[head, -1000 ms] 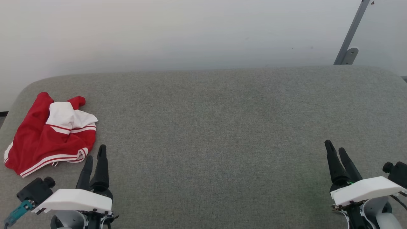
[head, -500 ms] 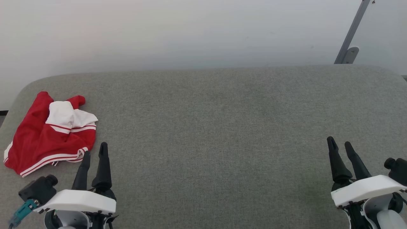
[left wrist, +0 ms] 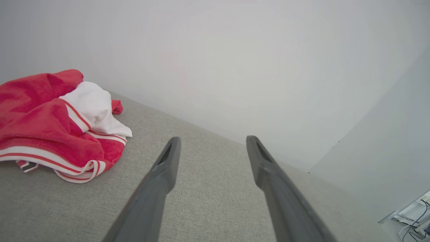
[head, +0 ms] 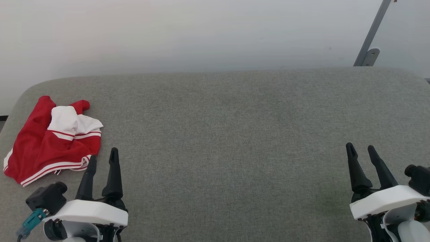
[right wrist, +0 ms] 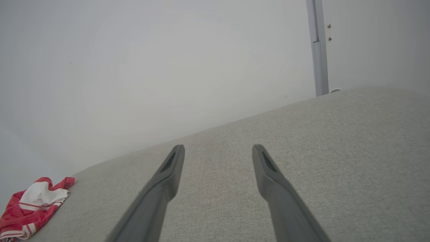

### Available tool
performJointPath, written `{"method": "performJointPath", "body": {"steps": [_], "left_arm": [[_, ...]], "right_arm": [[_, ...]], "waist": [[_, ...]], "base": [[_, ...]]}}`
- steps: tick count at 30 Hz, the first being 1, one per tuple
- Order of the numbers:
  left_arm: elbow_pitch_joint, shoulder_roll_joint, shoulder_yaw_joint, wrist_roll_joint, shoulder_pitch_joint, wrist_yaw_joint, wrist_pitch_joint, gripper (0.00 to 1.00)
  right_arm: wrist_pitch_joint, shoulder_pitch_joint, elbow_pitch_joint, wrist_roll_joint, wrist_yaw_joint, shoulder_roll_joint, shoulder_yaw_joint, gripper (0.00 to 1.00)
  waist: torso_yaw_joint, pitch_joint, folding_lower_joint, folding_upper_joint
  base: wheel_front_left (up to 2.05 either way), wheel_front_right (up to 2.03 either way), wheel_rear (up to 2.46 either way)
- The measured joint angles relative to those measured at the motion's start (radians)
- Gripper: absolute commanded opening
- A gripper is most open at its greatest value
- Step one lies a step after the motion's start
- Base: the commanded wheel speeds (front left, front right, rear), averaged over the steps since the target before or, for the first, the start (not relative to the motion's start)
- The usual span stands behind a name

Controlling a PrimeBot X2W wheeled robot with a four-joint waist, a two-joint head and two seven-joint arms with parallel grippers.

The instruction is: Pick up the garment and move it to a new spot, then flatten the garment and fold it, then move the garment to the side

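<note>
The left claw (head: 103,154) and right claw (head: 360,146) each have two long, tapering black fingers (head: 113,174) set in a slanted white cover plate (head: 87,211). A boxy black camera block (head: 47,199) flanks each wrist; the left's ends in a teal plug (head: 32,220).

Fabric: the crumpled red-and-white cloth garment (head: 50,148) is soft, matt and slightly fleecy. The rounded grey upholstered surface (head: 235,134) is coarse-woven and matt. Both the left gripper (head: 103,154) and the right gripper (head: 360,146) have long dark fingers (head: 113,174) of smooth matt plastic. The white wrist cover (head: 87,211) looks like faintly glossy plastic. The slanted grey bar (head: 373,33) appears to be painted metal.
</note>
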Motion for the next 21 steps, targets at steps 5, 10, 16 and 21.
{"method": "performJointPath", "body": {"steps": [5, 10, 16, 21], "left_arm": [[-0.003, 0.007, -0.011, 0.04, 0.0, 0.0, -0.014, 1.0], [-0.006, 0.014, -0.02, 0.071, 0.0, 0.0, -0.024, 1.0], [-0.008, 0.021, -0.027, 0.116, -0.002, 0.0, -0.038, 1.0], [-0.012, 0.025, -0.027, 0.147, -0.004, 0.0, -0.048, 1.0]], "right_arm": [[-0.012, 0.0, -0.004, -0.041, 0.0, -0.005, 0.003, 1.0], [-0.025, 0.001, -0.009, -0.081, 0.0, -0.012, 0.008, 1.0], [-0.038, 0.001, -0.022, -0.132, 0.0, -0.017, 0.013, 1.0], [-0.05, 0.001, -0.029, -0.17, 0.0, -0.022, 0.015, 1.0]], "waist": [[0.0, 0.001, 0.0, 0.0], [0.001, 0.002, 0.0, 0.0], [0.002, 0.004, 0.0, 0.0], [0.002, 0.003, 0.0, 0.0]], "base": [[0.0, 0.0, 0.0], [0.0, 0.0, 0.0], [0.0, 0.0, 0.0], [0.0, 0.0, 0.0]]}}
